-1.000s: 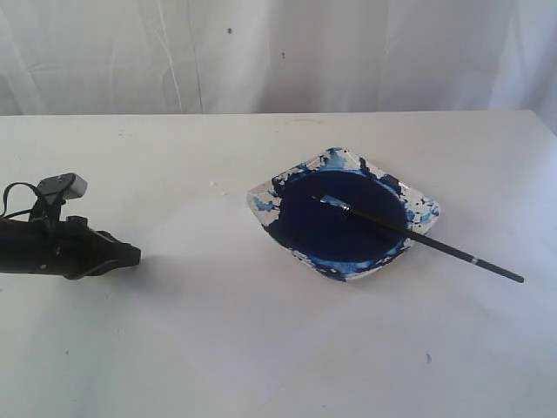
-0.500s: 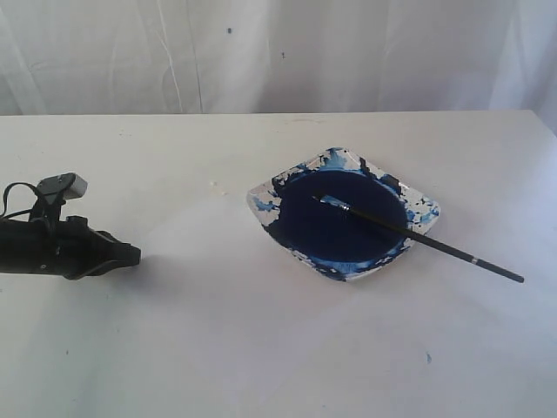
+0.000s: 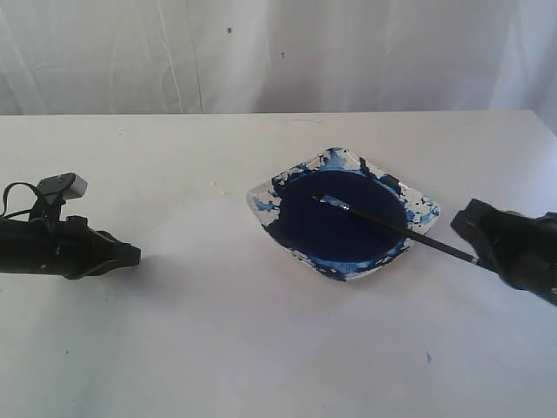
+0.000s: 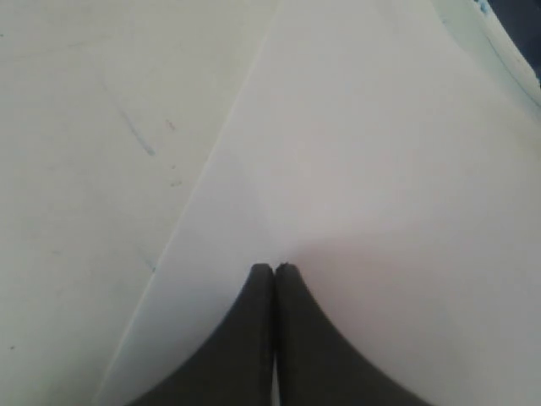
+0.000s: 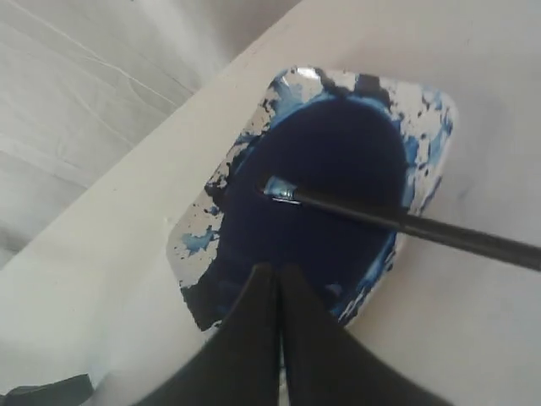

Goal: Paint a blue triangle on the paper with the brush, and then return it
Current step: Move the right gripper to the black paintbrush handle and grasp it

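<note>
The brush [image 3: 383, 225] lies across the paint dish [image 3: 426, 209], bristle tip in the dark blue paint and handle sticking out past the right rim. In the right wrist view the brush [image 5: 397, 222] crosses the dish [image 5: 423, 106] beyond my closed fingertips. My right gripper [image 3: 459, 223] is shut and empty, hovering by the outer end of the handle. My left gripper [image 3: 135, 254] rests shut and empty at the far left, over the paper [image 4: 380, 169], whose edge shows in the left wrist view. No blue triangle is visible.
A white curtain [image 3: 278, 52] hangs behind the table. A small blue paint speck [image 3: 427, 356] marks the tabletop near the front right. The left arm's camera and cables [image 3: 52, 196] sit above its gripper.
My right gripper has come into view from the right edge and now covers the outer end of the brush handle. The left arm, brush and dish have not moved.
</note>
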